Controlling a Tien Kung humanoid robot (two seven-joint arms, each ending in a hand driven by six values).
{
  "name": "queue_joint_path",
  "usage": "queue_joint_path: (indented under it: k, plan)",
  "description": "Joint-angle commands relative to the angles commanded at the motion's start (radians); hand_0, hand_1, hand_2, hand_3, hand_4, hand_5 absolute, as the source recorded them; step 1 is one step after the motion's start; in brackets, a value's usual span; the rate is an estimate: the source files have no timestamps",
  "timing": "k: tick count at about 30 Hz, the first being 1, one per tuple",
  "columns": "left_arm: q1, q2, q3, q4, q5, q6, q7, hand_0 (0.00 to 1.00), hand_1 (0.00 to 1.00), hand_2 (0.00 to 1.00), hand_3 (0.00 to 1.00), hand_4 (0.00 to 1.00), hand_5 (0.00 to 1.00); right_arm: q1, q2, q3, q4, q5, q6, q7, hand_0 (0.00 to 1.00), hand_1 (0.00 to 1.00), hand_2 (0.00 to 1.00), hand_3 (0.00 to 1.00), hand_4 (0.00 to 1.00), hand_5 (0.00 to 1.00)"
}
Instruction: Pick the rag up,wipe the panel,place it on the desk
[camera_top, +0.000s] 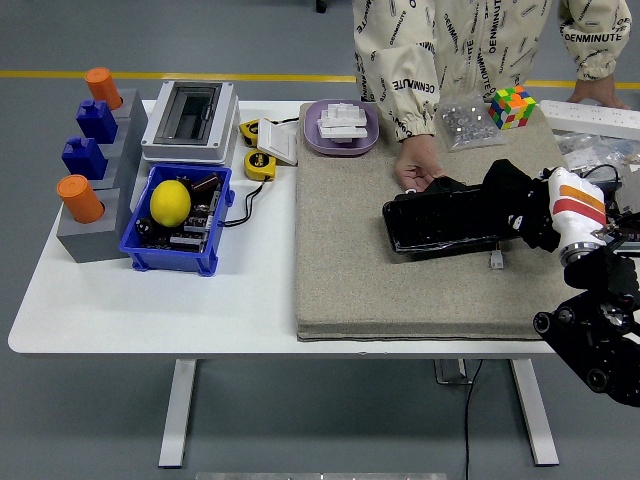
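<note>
A glossy black panel lies flat on the grey felt mat. My right hand, white with an orange stripe, is shut on a black rag and presses it onto the panel's right end. A person's hand rests on the panel's upper left corner and steadies it. My left arm does not show.
A purple tray, a bag of small parts and a colour cube sit along the mat's far edge. Left of the mat are a blue bin with a lemon, a grey box and tape measures.
</note>
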Motion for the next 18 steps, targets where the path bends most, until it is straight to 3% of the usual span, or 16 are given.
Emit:
queue_joint_path:
  k: [18]
  plan:
    - [0.001,0.0,0.005,-0.001,-0.001,-0.001,-0.001,0.608,0.642,0.655,0.562,0.628,0.441,-0.019,-0.02,0.044,-0.018,-0.003,0.001,0.001,0.292,0.388,0.419,0.436,0.966,0.057]
